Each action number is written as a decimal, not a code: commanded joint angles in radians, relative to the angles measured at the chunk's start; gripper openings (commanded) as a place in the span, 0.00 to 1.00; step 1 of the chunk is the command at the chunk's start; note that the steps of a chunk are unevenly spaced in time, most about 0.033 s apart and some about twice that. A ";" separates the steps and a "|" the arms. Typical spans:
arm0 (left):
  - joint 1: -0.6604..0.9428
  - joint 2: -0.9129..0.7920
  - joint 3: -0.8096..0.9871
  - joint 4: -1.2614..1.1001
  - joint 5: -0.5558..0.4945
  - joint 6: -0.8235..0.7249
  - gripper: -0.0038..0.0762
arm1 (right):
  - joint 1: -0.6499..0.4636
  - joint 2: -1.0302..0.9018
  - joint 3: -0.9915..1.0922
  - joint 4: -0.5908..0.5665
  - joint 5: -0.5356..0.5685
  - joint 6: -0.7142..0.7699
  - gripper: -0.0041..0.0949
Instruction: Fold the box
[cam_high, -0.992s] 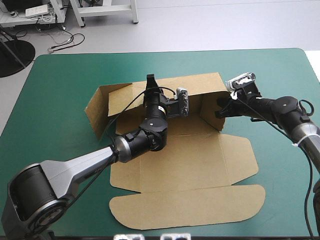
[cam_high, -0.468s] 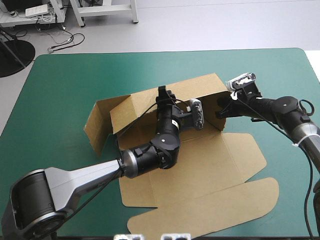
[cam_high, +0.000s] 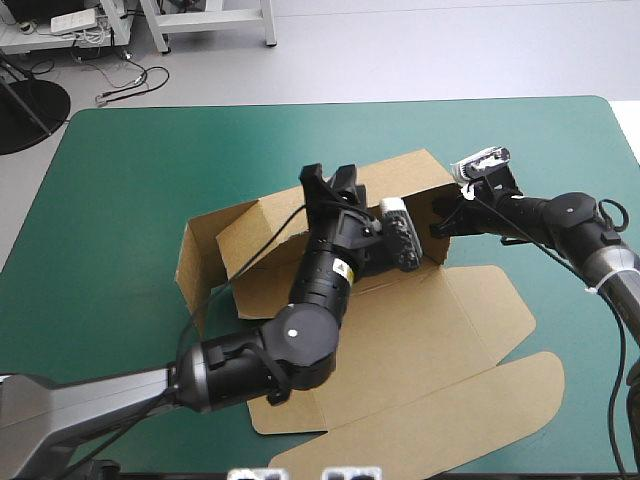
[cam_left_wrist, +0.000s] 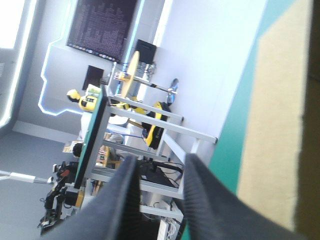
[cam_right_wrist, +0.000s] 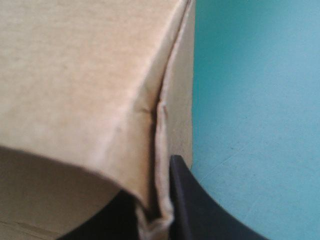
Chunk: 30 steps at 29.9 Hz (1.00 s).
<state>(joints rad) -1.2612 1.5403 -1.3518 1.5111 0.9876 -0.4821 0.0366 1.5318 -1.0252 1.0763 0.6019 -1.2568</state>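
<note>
Since earlier, left gripper has risen, fingers apart, empty; brown cut-board box has swung mid-table on teal-green cover; right gripper clamps its rear corner: hold firm while raising walls.

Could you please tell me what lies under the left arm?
The brown box: its flat base panels lie beneath the left arm on the teal-green table. The arm hides the middle of the base and back wall, so folds there cannot be seen.
</note>
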 joint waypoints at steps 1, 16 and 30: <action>0.049 -0.117 -0.024 0.118 0.019 -0.044 0.05 | 0.002 -0.034 -0.026 0.038 0.040 0.041 0.04; 0.736 -0.296 -0.026 -0.507 -0.150 -0.048 0.05 | 0.002 -0.066 -0.330 -0.464 0.270 0.716 0.04; 1.209 -0.322 -0.026 -1.268 -0.099 0.330 0.05 | 0.041 0.217 -0.685 -0.658 0.648 1.005 0.04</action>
<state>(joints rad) -0.1041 1.2507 -1.3518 0.3542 0.9153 -0.2296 0.0491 1.7383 -1.6542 0.3910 1.2320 -0.2834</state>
